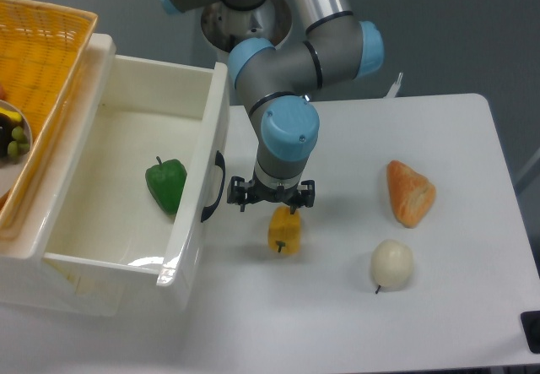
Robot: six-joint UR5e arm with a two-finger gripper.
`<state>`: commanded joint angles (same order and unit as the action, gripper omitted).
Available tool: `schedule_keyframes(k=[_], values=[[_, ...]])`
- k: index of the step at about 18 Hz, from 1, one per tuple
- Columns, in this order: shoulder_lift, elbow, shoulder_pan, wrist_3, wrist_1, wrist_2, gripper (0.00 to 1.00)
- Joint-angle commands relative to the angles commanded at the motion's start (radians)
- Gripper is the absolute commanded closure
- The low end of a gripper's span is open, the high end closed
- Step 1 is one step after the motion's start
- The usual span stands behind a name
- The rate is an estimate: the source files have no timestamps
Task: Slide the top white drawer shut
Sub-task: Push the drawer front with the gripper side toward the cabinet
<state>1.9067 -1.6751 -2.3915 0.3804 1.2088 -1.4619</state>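
The top white drawer (pixel 118 277) stands pulled far out to the right, its front panel (pixel 205 180) facing the table with a curved black handle (pixel 217 187). A green pepper (pixel 166 184) lies inside it. My gripper (pixel 272 197) hangs open just right of the handle, a short gap from the front panel, fingers pointing down. A yellow pepper (pixel 284 230) lies on the table right under and in front of the fingers, not held.
An orange woven basket (pixel 42 62) sits on top of the cabinet at the far left, with a bowl of dark and green fruit. On the white table (pixel 439 306) lie an orange bread piece (pixel 409 192) and a white pear-like fruit (pixel 391 263).
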Motion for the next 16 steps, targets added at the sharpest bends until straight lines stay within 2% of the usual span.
schedule_keyframes(k=[16], values=[[-0.008,0.009,0.032,-0.008,0.021,0.003,0.00]])
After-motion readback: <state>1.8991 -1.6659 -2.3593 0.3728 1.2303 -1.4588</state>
